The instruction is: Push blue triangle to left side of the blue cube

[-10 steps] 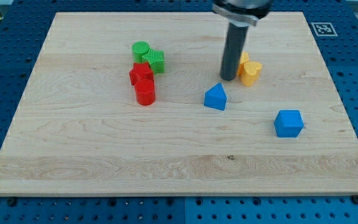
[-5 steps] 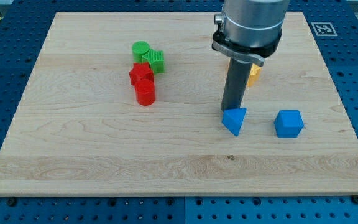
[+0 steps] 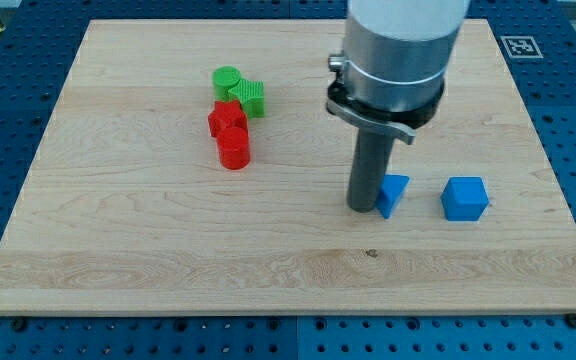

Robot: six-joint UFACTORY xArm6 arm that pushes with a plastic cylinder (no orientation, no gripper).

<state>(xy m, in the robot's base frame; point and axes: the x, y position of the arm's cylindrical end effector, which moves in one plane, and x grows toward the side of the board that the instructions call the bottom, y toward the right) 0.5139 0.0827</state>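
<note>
The blue triangle (image 3: 395,193) lies on the wooden board (image 3: 118,230), right of centre. The blue cube (image 3: 465,198) sits a short gap to its right, the two apart. My tip (image 3: 363,207) rests on the board against the triangle's left side, and the rod hides part of that side. The arm's wide grey body rises above it toward the view's top.
Two green blocks (image 3: 238,91) and two red blocks (image 3: 230,133) cluster at the upper left of centre. The arm's body hides the board just above the triangle.
My tip has moved down and slightly left, to the triangle's left side. The blue triangle has slid right and down, closer to the blue cube. The yellow blocks are now hidden behind the arm.
</note>
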